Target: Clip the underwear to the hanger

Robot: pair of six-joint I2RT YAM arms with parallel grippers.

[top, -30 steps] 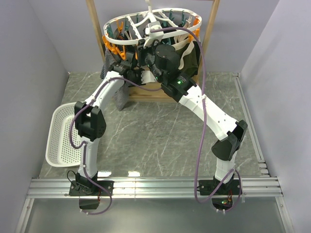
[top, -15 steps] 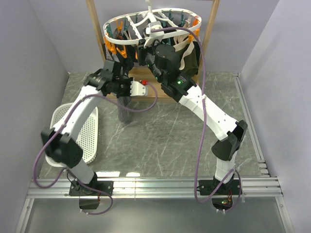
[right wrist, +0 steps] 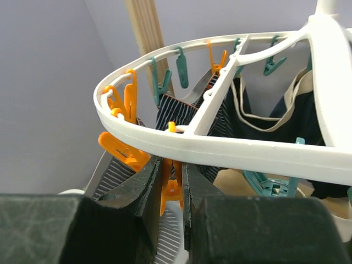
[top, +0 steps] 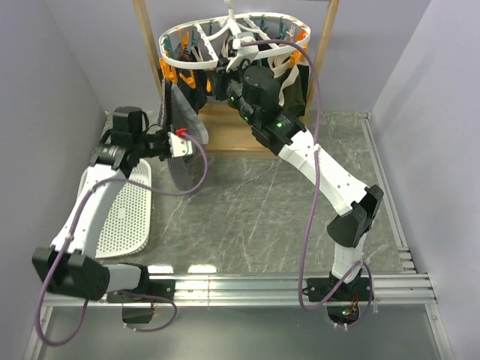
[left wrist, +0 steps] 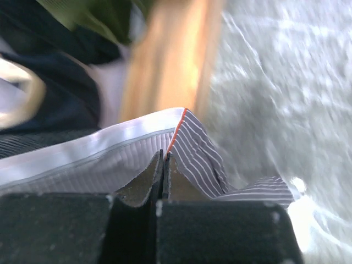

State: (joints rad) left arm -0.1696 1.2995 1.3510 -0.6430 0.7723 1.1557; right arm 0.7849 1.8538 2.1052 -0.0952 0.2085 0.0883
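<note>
We note left hand (left wrist: 164, 160) clamped on underwear (left wrist: 199, 149) waistband; right hand (right wrist: 171, 168) apparently pinches orange clip (right wrist: 172, 192) beneath hanger (right wrist: 231, 147).

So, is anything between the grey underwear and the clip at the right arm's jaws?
The navy striped garment is. The left gripper holds the underwear by its waistband just below the left end of the hanger; the right gripper pinches an orange clip there. Neighbouring dangling clips also hang close by.

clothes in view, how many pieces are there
3: the underwear held by the left gripper, and a navy striped garment and an olive pair hanging on the hanger; more may be hidden.
</note>
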